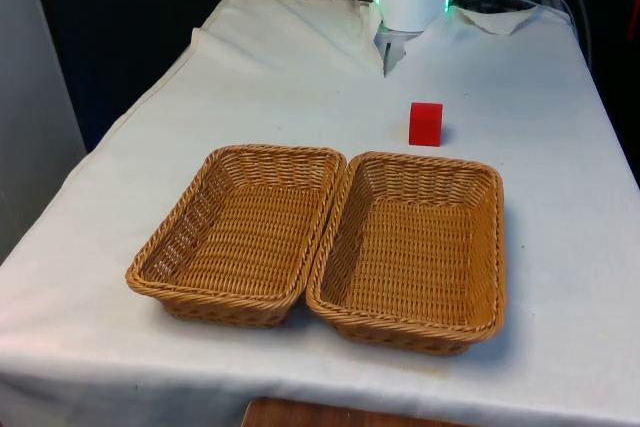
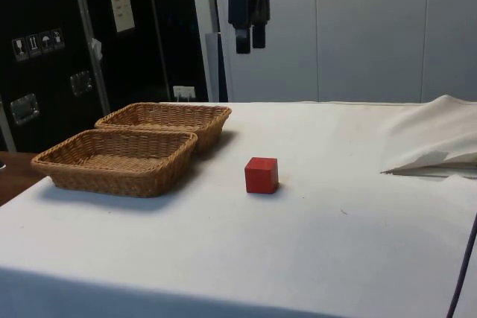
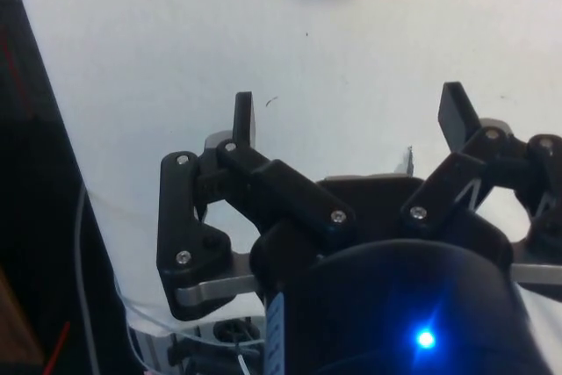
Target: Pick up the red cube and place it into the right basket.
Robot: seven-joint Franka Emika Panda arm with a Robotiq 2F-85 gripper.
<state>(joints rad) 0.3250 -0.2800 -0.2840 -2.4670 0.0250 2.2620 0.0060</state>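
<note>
Front and side views share the baskets (image 1: 320, 237); wrist view looks down.

Two baskets sit side by side on the table (image 1: 560, 277), their long rims touching: one basket (image 1: 240, 232) on the front view's left, the other basket (image 1: 415, 247) on the front view's right. The cube (image 1: 425, 124) rests on the cloth behind the second basket (just beyond its far rim, apart from it), nearer the robot's end. In the side view the gripper (image 2: 249, 39) hangs high above the table, well apart from the cube (image 2: 261, 175).
</note>
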